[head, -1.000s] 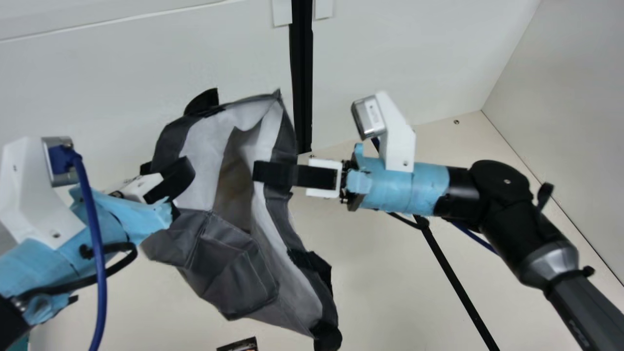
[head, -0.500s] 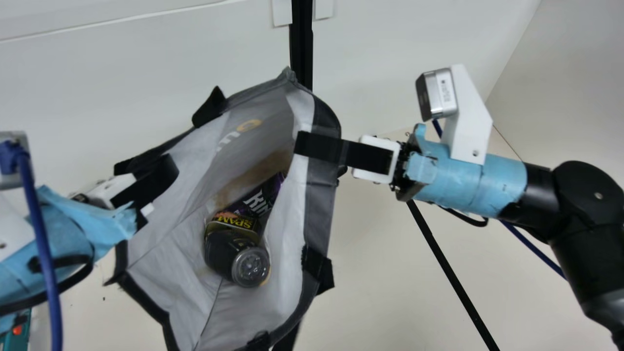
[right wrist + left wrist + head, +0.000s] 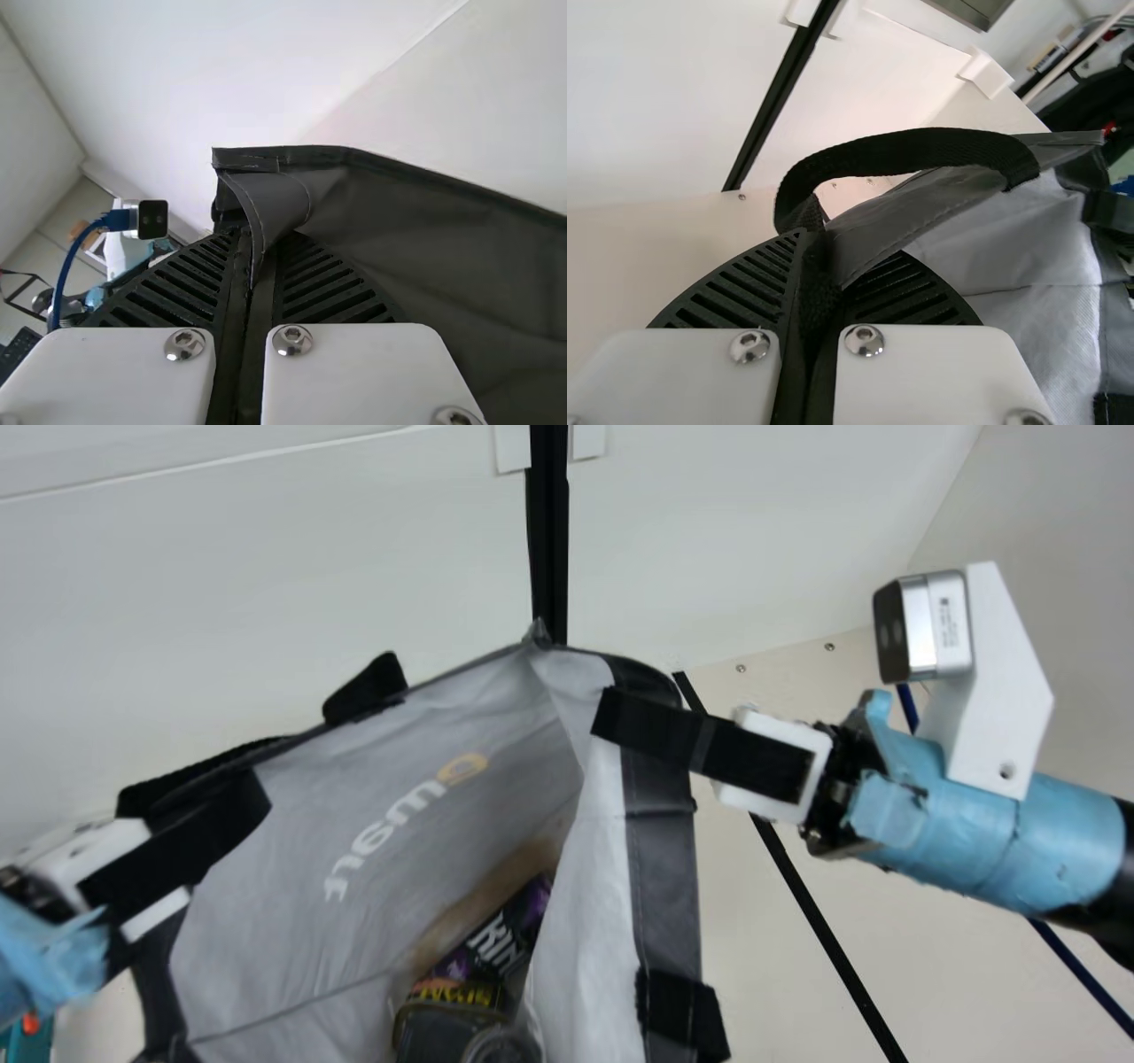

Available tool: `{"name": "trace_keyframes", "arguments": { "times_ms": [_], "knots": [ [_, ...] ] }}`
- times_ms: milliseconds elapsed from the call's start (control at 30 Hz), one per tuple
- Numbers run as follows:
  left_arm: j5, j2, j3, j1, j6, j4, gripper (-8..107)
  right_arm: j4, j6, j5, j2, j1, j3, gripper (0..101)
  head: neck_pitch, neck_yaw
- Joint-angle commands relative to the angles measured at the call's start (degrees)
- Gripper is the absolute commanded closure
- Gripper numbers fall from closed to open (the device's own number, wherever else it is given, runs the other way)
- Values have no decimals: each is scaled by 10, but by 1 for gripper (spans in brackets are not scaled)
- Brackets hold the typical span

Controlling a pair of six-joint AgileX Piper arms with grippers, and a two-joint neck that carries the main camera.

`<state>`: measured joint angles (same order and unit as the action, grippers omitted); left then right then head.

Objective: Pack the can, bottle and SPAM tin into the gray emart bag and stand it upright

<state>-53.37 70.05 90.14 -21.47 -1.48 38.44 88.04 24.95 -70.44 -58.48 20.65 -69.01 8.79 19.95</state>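
In my main view, the bottom edge crops the bag and the bottle. The bag's side hides part of the can; print on the tin is blurred. The left edge cuts off my left arm.

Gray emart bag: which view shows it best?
The main view: it looks into the gray emart bag, with SPAM tin inside. Left wrist view: strap and rim gripped; right wrist view: dark outer side, edge pinched.
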Motion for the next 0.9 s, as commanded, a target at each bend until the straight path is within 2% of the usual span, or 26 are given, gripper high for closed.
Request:
{"name": "trace_keyframes", "arguments": {
  "times_ms": [0,200,400,600,867],
  "knots": [
    [-33,-5,5,7,-1,6,107,-24,-26,5,15,3,-3,101,12,0],
    [-89,-14,15,30,-9,29,107,-92,-72,5,43,9,-11,101,12,0],
    [-121,-5,2,47,-27,60,107,-167,-100,5,51,3,-13,101,12,0],
    [-117,11,-23,54,-64,88,107,-210,-98,5,47,-5,-8,101,12,0],
    [-89,46,-39,51,-120,104,107,-227,-67,5,30,-2,6,101,12,0]
  ]
}}
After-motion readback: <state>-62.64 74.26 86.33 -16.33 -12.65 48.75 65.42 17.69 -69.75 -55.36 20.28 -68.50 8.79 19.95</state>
